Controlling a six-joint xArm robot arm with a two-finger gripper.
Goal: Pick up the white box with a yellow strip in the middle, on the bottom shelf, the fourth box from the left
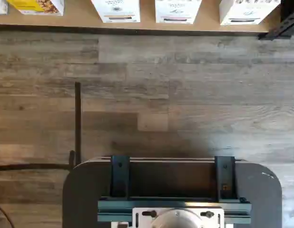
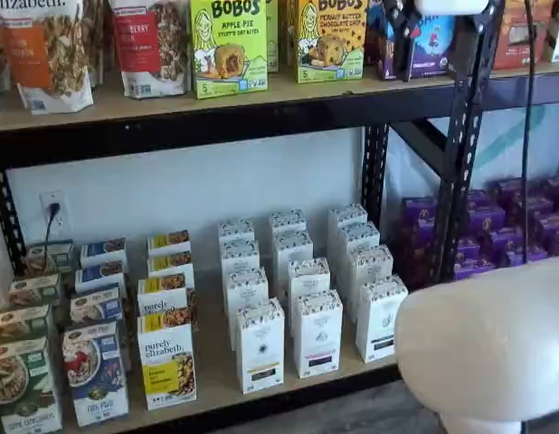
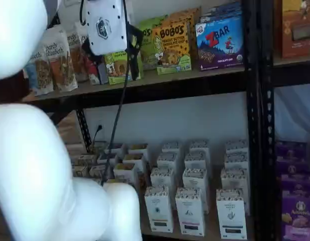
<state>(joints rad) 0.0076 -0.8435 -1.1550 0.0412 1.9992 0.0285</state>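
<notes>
My gripper hangs high, level with the upper shelf's snack boxes, well above and apart from the bottom shelf. I grasp nothing and my fingers are released, spread wide in free air. The white box stands upright at the front edge of the bottom shelf, heading its own row of like cartons. It is just beside the purely elizabeth box on 1 side and a white carton without yellow on the other. Its thin yellow strip shows low on the front face. The wrist view looks down on the wood-grain floor, with the white box's lower edge in view
</notes>
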